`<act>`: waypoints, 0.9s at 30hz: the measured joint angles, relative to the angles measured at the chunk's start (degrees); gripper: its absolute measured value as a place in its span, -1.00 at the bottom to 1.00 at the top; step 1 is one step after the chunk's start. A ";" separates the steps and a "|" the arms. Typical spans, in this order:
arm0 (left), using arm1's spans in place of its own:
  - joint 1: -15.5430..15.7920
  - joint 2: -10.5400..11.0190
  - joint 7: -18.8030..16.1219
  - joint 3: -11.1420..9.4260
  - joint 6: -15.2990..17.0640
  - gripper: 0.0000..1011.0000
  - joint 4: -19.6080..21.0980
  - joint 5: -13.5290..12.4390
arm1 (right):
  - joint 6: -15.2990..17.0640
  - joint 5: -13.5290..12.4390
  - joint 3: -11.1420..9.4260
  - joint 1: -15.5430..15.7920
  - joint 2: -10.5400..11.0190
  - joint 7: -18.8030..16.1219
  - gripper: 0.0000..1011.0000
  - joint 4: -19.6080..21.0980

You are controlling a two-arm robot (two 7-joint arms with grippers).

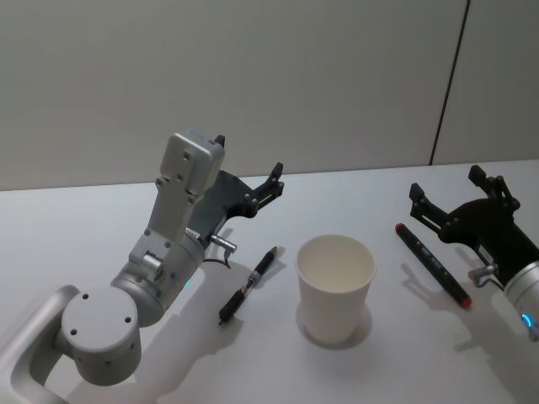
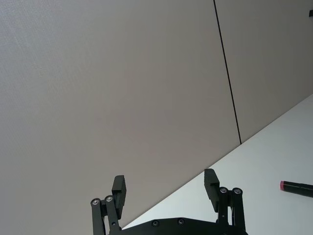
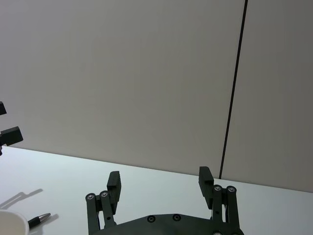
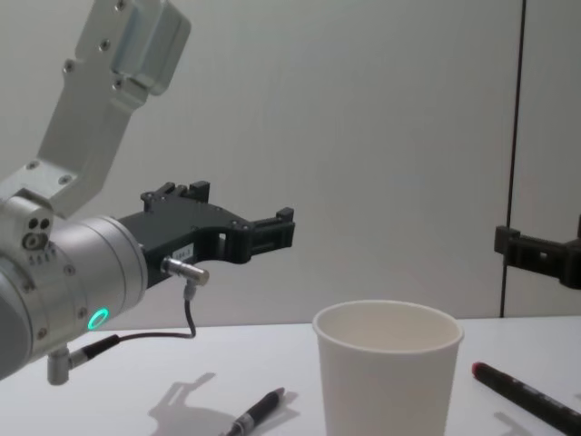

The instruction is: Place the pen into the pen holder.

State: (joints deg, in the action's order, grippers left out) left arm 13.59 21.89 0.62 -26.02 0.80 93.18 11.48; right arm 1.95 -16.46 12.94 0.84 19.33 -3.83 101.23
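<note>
**No pen grabbed yet**

A black pen [image 1: 248,284] lies just left of the paper cup [image 1: 335,286], and a red-tipped pen [image 1: 432,263] lies right of it. My left gripper [image 1: 248,157] and right gripper [image 1: 446,183] hang wide open, empty. Next I lower 1 onto a pen.

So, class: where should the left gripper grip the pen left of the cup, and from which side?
Probably mid-barrel on the pen, from above: it lies flat and slanted on the table, so the open left gripper closes across its length, clear of the cup.
</note>
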 joint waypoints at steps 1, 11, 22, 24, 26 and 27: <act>0.00 0.00 0.00 0.00 0.00 0.98 0.00 0.00 | 0.00 0.00 0.00 0.00 0.00 0.00 0.98 0.00; 0.00 0.00 0.00 0.00 0.00 0.98 0.00 0.00 | 0.00 0.00 0.00 0.00 0.00 -0.01 0.98 0.00; 0.00 0.00 0.00 0.00 0.00 0.98 0.00 0.00 | -1.16 1.14 -0.10 -4.12 -1.45 -2.80 0.98 -5.35; 0.00 0.00 0.00 0.00 0.00 0.98 0.00 0.00 | -1.81 1.54 -0.10 -6.24 -2.22 -3.89 0.98 -8.34; 0.00 0.01 0.00 0.00 0.00 0.98 0.00 0.00 | -2.23 1.83 -0.08 -7.63 -2.73 -4.69 0.98 -10.30; 0.00 0.00 0.00 0.00 0.00 0.98 0.00 0.00 | -2.63 2.24 -0.04 -9.16 -3.27 -5.67 0.98 -12.47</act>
State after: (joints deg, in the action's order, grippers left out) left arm 13.59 21.90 0.63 -26.02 0.79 93.18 11.48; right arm -0.68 -14.23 12.90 -8.32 16.06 -9.49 88.75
